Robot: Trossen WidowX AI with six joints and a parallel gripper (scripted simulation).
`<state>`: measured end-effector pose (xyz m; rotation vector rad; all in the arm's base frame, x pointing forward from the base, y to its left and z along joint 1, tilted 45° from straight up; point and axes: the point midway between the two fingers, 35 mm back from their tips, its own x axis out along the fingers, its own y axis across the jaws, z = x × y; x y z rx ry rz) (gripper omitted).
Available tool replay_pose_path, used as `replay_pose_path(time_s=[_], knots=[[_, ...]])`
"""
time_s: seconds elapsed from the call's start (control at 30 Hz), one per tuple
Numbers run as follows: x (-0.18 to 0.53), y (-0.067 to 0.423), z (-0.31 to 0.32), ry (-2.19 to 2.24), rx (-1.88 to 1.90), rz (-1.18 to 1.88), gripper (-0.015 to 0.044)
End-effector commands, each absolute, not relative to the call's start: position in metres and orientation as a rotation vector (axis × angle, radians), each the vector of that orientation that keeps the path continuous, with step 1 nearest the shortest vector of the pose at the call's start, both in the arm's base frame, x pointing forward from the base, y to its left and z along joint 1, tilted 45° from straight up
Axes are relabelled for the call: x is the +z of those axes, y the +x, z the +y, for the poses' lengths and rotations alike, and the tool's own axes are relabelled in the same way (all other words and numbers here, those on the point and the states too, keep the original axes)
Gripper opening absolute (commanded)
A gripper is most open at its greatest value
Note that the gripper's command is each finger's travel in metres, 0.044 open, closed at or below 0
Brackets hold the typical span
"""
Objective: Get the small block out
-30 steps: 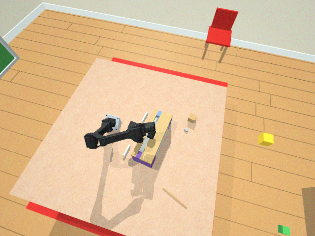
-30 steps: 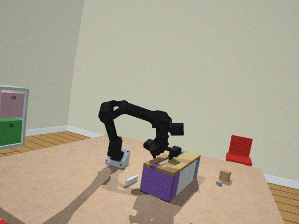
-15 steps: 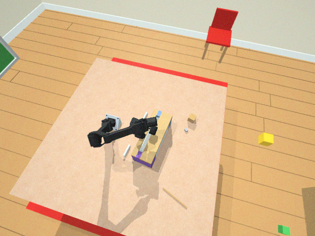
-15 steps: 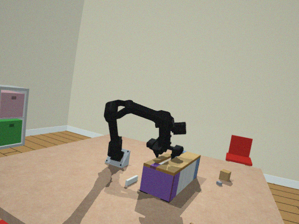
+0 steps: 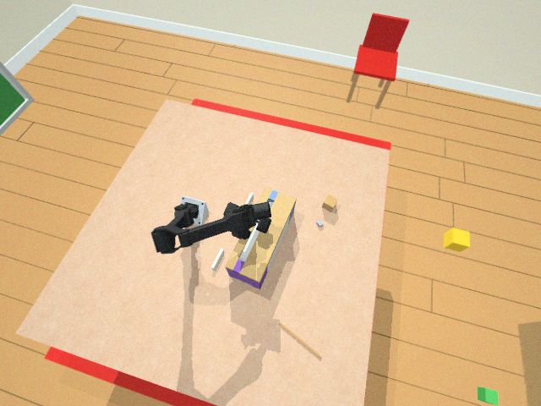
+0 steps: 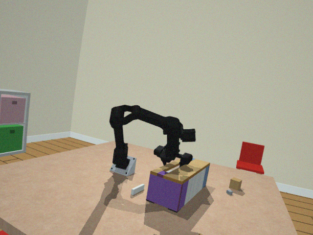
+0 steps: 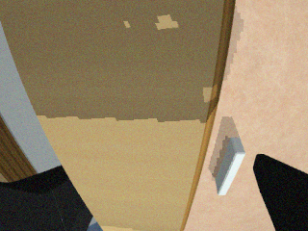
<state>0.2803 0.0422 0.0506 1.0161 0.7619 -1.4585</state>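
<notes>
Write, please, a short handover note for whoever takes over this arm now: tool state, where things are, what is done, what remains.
Tool: open, empty, just above the tan wooden top of the purple-ended box.
Box: upright on the pink table; a white bar lies beside it.
Block: none visible inside the box. A small grey cube lies on the table beyond the box; I cannot tell whether it is the block.
Done: no grasp yet.
Left: find the block, pick it up, hold it up, still, clear of the box.
</notes>
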Motion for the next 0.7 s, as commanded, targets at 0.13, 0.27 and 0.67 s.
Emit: replay_pose_path(time_s=[0.13,0.27,0.67], knots=[[0.049,0.282,0.046,1.015,-1.451,0.763,0.04],[0.046,0.282,0.049,1.015,-1.451,0.763,0.04],[0.038,0.284,0.058,1.016,-1.451,0.763,0.04]])
